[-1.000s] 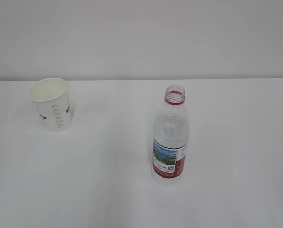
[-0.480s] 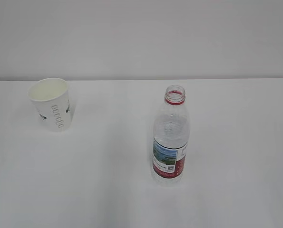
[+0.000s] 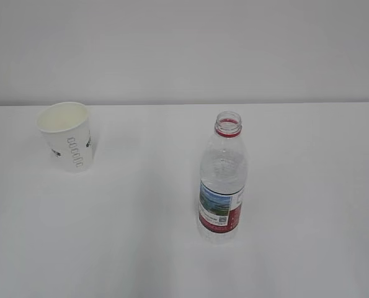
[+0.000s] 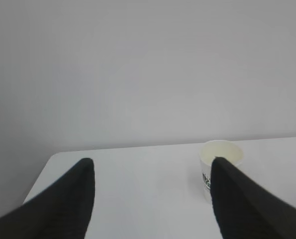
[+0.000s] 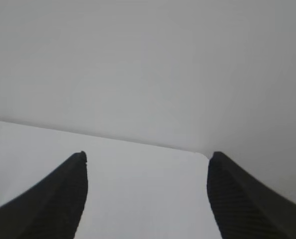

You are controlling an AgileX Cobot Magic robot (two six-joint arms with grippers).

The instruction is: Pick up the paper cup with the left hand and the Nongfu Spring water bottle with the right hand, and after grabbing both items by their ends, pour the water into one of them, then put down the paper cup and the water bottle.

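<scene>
Standing objects, exterior view: the paper cup is seen upright at the upper left of the frame, the Nongfu Spring water bottle upright right of centre, uncapped, well apart from the cup.
Water: the water is seen through the clear bottle wall; its level cannot be told.
Table, exterior view: the white table is bounded at the back by a straight edge against the grey wall; wide bare surface lies between and around both objects; neither arm is shown.
Left wrist view: the left gripper is seen spread wide with nothing between its dark fingers; the cup stands at the lower right of the frame, partly hidden by the right-hand finger; the table's left corner is shown, the bottle is not.
Right wrist view: the right gripper is seen spread wide and empty; only bare table, its far right corner and wall are shown, neither cup nor bottle.
</scene>
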